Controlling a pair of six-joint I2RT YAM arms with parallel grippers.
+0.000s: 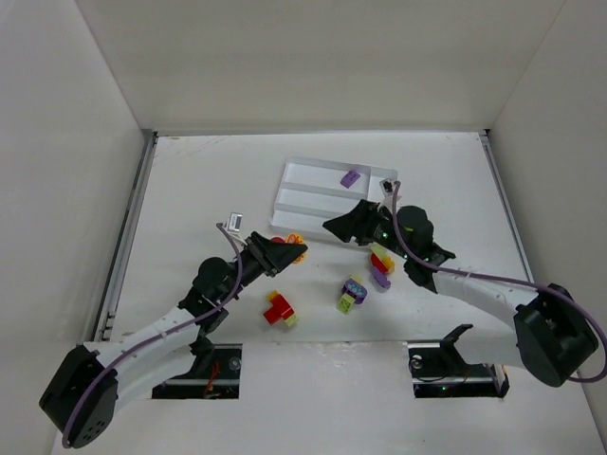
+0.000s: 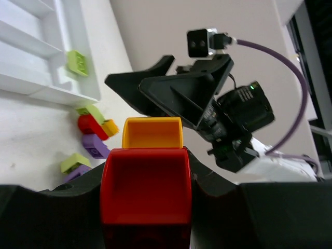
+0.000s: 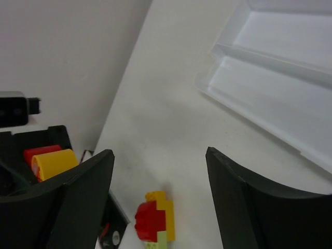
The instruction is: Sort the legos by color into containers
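My left gripper (image 1: 290,251) is shut on a red brick (image 2: 147,192) with a yellow brick (image 2: 152,133) stuck on its far end, held just in front of the white tray's near left corner. The pair also shows in the right wrist view (image 3: 49,161). My right gripper (image 1: 334,226) is open and empty at the tray's near edge, facing the left gripper. A purple brick (image 1: 350,177) lies in a far slot. A lime green brick (image 2: 77,62) lies in a near slot. A red, yellow and green clump (image 1: 279,309) lies on the table and shows between the right fingers (image 3: 88,197).
A purple and green clump (image 1: 352,292) and a mixed clump (image 1: 381,265) lie under the right arm, near the tray's corner. White walls enclose the table on three sides. Both arm bases sit at the near edge.
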